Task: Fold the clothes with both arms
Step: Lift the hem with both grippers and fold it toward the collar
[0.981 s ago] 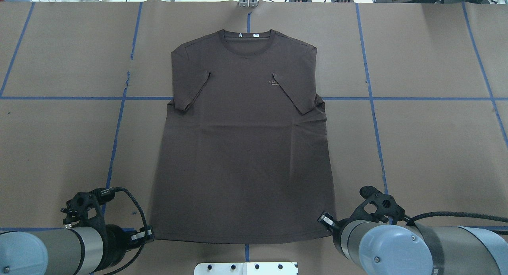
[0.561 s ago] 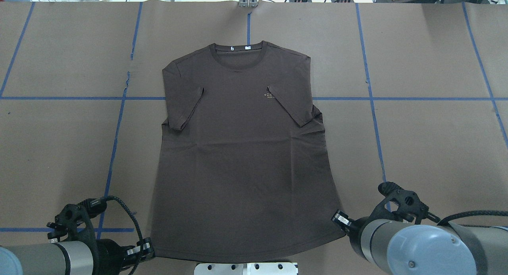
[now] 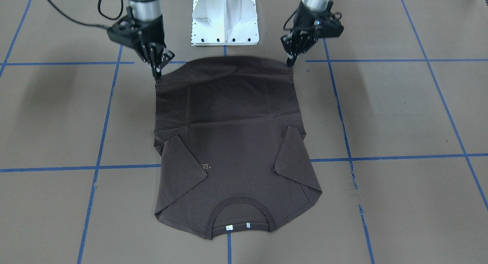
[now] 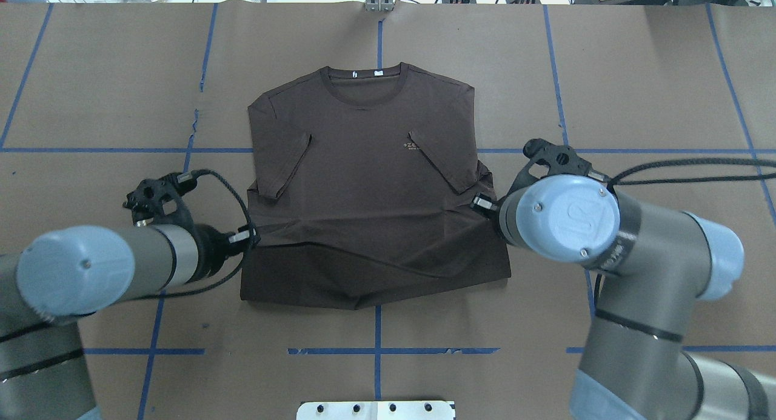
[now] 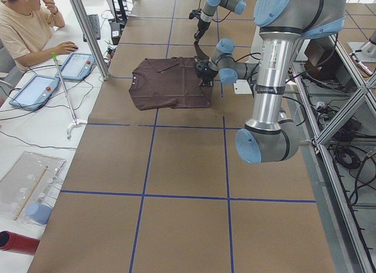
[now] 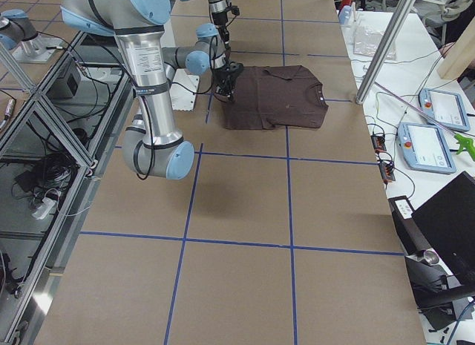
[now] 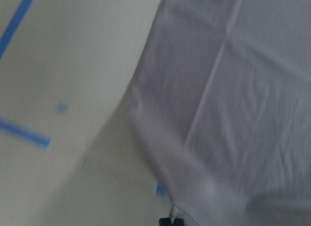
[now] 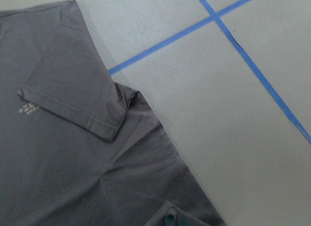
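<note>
- Overhead looks down from behind the left pincer (image 4: pixel 251 234) and right pincer (image 4: pixel 481 202).
- Front-facing faces them steeply.
- Side views sit far beyond either.
- Wrist cameras hug the T-shirt (image 4: pixel 364 171), shared by all.

Small pale chest lettering (image 4: pixel 411 145) on the dark brown short-sleeved T-shirt (image 4: pixel 364 183) began "+Z"; a sleeve covered the rest, and the finer line beneath was illegible. Its white neck labels (image 4: pixel 378 73) were too small to read. The right arm's light-blue joint cap (image 4: pixel 561 217) bore a "UR" logo.
</note>
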`<state>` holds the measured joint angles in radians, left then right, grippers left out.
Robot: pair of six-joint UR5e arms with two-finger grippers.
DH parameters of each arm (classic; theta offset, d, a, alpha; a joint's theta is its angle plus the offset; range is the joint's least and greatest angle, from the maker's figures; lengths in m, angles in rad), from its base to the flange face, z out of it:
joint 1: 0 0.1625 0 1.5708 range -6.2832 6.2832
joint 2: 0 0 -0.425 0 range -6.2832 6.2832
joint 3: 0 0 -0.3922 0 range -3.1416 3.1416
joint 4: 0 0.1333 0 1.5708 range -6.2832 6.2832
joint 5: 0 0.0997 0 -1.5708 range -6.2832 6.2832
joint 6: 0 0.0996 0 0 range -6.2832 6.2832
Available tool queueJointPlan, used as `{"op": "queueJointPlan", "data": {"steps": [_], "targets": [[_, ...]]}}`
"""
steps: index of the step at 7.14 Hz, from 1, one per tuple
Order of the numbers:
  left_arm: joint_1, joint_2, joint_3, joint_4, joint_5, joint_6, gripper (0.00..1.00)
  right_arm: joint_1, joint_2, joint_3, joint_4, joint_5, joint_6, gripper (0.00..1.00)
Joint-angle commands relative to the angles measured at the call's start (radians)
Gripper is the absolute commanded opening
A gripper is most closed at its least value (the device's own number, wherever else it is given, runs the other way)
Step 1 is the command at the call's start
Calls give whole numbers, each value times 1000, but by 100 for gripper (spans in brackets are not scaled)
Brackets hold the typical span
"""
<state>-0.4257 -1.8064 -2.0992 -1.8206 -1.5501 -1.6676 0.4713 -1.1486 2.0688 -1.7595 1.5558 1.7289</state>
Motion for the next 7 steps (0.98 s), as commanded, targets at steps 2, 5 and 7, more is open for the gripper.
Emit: {"op": "queueJointPlan", "data": {"steps": [2,5,7], "targets": [[-204,-171,292,-52,1,173,0,200,114,-354,259,67,-174,0],[-258,-243,469,-156,4,218,0,282,298,-640,319,101,-218,0],[-292,-267,542,-184,5,247,0,296,396,-856,443,102,-218,0]]}}
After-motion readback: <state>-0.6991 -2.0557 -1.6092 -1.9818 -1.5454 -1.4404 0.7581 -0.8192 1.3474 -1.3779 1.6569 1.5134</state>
